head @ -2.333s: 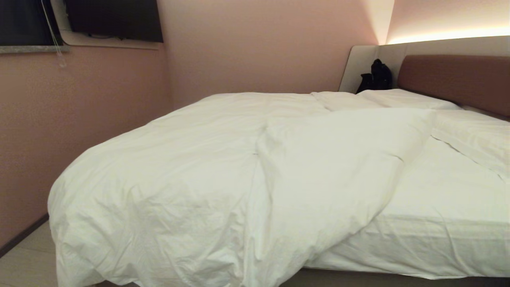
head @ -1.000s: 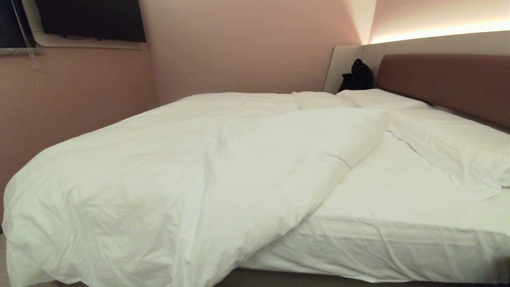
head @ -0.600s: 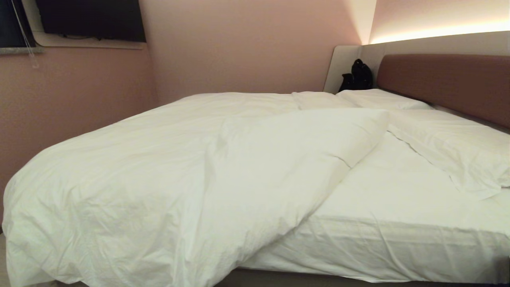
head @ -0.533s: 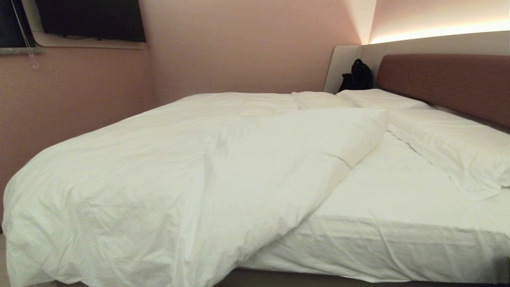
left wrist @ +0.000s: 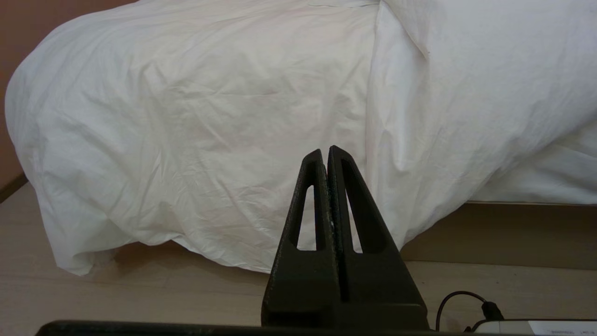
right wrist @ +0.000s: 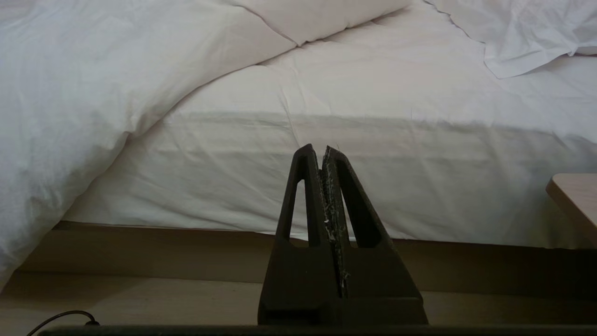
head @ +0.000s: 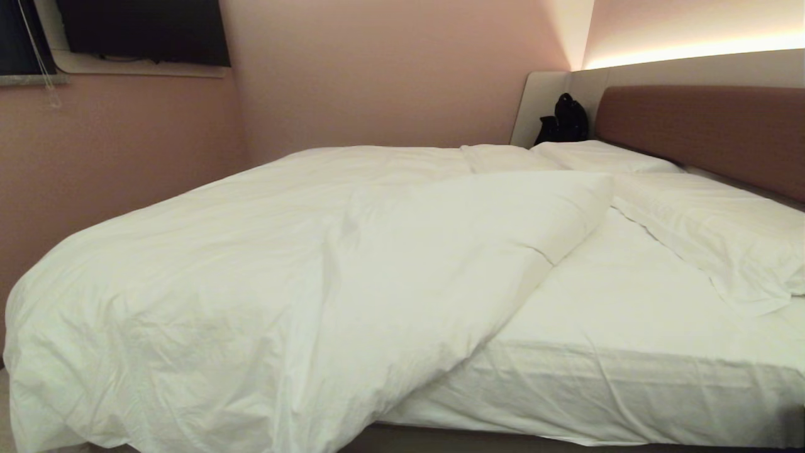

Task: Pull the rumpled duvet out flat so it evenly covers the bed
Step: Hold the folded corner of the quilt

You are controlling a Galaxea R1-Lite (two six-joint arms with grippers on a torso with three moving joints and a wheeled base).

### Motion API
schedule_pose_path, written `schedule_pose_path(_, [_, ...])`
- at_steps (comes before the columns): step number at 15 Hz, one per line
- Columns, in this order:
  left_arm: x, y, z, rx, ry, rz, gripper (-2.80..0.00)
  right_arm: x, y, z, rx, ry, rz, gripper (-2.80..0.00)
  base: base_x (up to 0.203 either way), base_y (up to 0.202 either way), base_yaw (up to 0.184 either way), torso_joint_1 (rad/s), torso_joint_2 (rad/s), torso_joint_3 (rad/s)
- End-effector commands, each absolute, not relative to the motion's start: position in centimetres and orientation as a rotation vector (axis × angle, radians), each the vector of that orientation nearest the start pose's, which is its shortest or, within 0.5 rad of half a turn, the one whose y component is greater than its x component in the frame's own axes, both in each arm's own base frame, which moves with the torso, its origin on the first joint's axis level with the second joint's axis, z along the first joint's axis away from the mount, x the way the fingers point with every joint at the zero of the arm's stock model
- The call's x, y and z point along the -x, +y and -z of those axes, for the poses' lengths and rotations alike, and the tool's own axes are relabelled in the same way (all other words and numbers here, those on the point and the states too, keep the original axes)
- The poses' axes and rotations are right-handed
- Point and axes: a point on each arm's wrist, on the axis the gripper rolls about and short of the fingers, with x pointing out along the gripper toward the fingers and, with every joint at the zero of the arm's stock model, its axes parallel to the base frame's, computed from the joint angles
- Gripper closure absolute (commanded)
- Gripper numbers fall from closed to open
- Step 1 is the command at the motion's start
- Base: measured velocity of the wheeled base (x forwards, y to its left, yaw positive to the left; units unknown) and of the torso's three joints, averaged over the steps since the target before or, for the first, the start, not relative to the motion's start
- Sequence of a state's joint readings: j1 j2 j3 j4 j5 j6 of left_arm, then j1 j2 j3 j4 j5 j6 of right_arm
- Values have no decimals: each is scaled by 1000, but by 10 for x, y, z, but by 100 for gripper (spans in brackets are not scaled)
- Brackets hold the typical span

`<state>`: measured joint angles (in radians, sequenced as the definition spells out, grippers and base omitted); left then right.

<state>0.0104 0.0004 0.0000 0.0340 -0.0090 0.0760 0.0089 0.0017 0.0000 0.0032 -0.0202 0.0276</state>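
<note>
A black bag (head: 564, 119) is sitting by the brown headboard (head: 710, 132), past two pillows (head: 710, 233). The puffy duvet (head: 270, 277) is lying bunched over the bed's (head: 629, 371) left half, hanging toward the floor. The left gripper (left wrist: 328, 154) and right gripper (right wrist: 322, 153) are pressing shut, holding nothing, low beside the bed.

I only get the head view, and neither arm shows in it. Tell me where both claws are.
Observer: The left claw is shut, low in front of the duvet where it hangs toward the floor.
Operator: Now the right one.
Observer: The right claw is shut too, facing the bare mattress sheet and touching nothing.
Operator: Report anything near it.
Observer: A light wooden corner juts in at the edge of the right wrist view.
</note>
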Motion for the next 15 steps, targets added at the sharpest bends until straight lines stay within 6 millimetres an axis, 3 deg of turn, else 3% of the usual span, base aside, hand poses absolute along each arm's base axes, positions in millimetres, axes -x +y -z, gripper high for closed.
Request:
schedule_pose_path(1, [23, 0, -72, -76, 34, 0, 0, 23, -1, -75, -23, 6, 12, 0, 0, 0, 0, 0, 0, 0])
schedule_pose_path(10, [23, 0, -72, -76, 34, 0, 0, 23, 0, -78, 60, -3, -11, 0, 0, 0, 0, 0, 0, 0])
schedule_pose_path(11, [23, 0, -72, -76, 34, 0, 0, 25, 0, -84, 61, -19, -26, 0, 0, 0, 0, 0, 0, 0])
schedule_pose_path(13, [23, 0, -72, -76, 35, 0, 0, 35, 1, -121, 61, -93, -61, 0, 0, 0, 0, 0, 0, 0])
schedule_pose_path(15, [23, 0, -72, -76, 34, 0, 0, 32, 2, -152, 40, -72, -100, 0, 0, 0, 0, 0, 0, 0])
